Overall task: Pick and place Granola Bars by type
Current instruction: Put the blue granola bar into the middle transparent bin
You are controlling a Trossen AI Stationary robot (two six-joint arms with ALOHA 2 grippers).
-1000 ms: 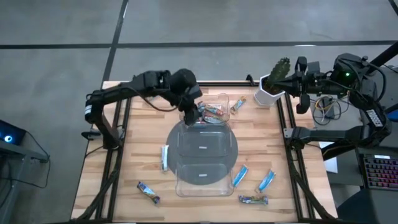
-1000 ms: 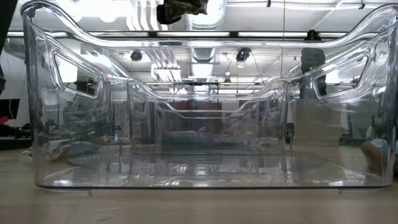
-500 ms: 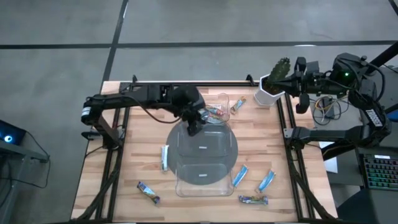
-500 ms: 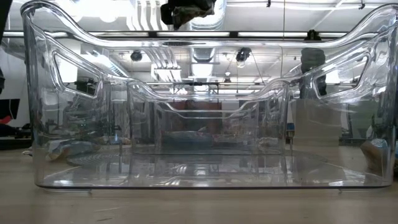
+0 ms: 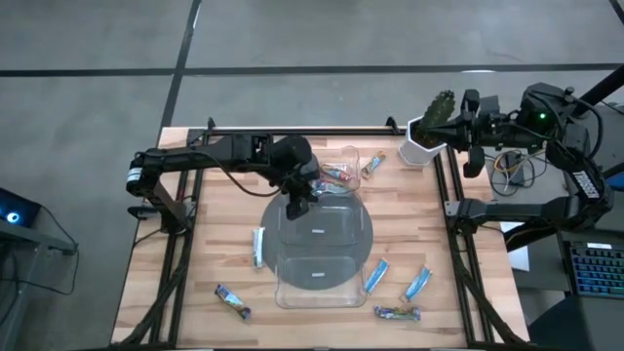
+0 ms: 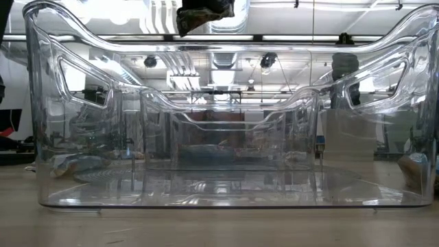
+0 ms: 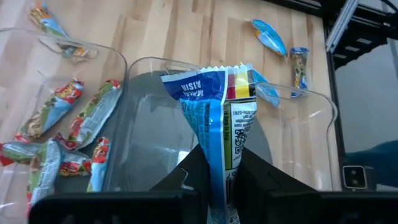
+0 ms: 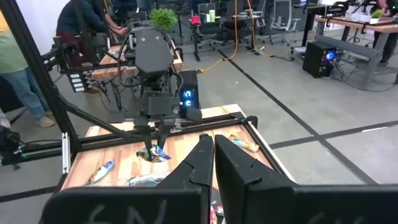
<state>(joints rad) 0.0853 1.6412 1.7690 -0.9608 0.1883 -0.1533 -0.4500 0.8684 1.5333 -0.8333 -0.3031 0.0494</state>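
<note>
High view: left gripper (image 5: 298,198) hangs over the back edge of the clear tray (image 5: 317,283), near the rear compartment that already holds several dark multicoloured bars (image 5: 336,175). Loose bars lie on the table (image 5: 195,253): one light blue bar (image 5: 258,246) left of the tray, a dark bar (image 5: 232,301) front-left, two blue ones (image 5: 376,276) front-right and another dark one (image 5: 397,313) at the front. Right arm is parked off the table's right edge beside a potted plant (image 5: 430,127).

Low view: mostly the tray's clear walls (image 6: 219,123); the dark end of the held bar shows above the rim.

Left wrist view: fingers (image 7: 186,177) are clamped on a blue-and-white bar (image 7: 217,137), hanging by its upper end over an empty compartment, multicoloured bars (image 7: 68,130) in the next one.

Right wrist view: right gripper (image 8: 214,163) pressed closed, holding nothing, looking across at the left arm.

Risk: bar is pinched near its upper end, so it could swing or slip on release and land among the multicoloured ones, or catch the divider.
</note>
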